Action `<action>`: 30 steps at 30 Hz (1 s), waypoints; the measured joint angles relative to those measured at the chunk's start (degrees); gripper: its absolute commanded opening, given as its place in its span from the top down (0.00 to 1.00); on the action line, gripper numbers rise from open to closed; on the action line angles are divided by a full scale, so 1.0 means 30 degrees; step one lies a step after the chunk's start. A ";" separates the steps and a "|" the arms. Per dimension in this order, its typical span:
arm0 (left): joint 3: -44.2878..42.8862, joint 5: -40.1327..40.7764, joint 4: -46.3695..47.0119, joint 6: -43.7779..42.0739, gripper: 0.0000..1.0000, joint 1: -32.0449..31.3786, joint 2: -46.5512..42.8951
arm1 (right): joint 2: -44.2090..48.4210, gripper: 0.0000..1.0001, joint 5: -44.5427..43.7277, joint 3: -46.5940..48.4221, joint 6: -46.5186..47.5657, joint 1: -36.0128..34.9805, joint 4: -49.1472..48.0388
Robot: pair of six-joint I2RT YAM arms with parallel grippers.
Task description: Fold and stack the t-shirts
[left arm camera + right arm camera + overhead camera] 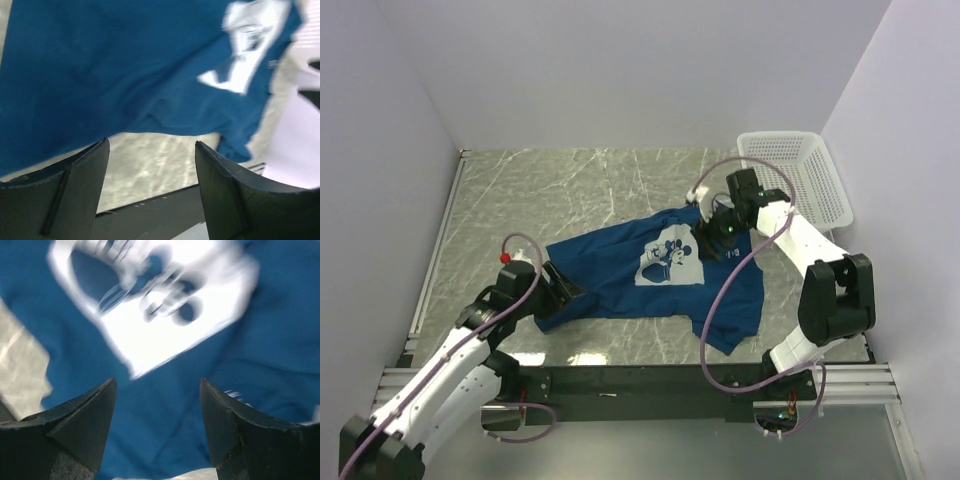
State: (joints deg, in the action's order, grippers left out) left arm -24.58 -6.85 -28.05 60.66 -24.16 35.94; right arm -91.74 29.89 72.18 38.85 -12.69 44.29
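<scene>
- Looking down from the top camera, we see the dark blue t-shirt (620, 280) lying chest up on the marbled table (570, 190), spread out but rumpled. Its white print (670, 262) sits near the middle, and one flap of cloth trails toward the near edge on the right
- From that same camera, the left gripper (560, 290) sits low at the shirt's left edge, and the right gripper (715, 240) hangs over the far right part of the shirt, just beside the print. We cannot tell from up here how either pair of jaws stands
- A white mesh basket (795, 175) stands in the far right corner of the table, apart from the shirt
- Through the left wrist camera, we find the left gripper (151, 145) with its jaws spread wide. Only bare table (150, 165) shows between them, and nothing is pinched. The t-shirt (110, 65) fills the upper part of this view, its edge just beyond the fingertips, and the print (247, 45) is blurred at the upper right
- Through the right wrist camera, we find the right gripper (158, 382) with its jaws spread apart as well, gripping nothing. Blue t-shirt (280, 330) covers nearly the whole view beyond them, the print (165, 315) is smeared by blur just past the fingertips, and a patch of table (22, 370) shows at the left
</scene>
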 measured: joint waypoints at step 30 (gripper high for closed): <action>-0.1668 0.3774 -0.2324 0.0583 1.00 0.0044 0.2769 | 0.7286 1.00 -0.0576 -1.0214 0.5333 -0.5566 0.3854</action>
State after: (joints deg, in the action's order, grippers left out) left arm -29.58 4.47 -35.03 62.41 -24.03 44.25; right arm -69.89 28.16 41.54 54.85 -29.39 55.86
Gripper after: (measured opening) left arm 0.024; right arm 0.009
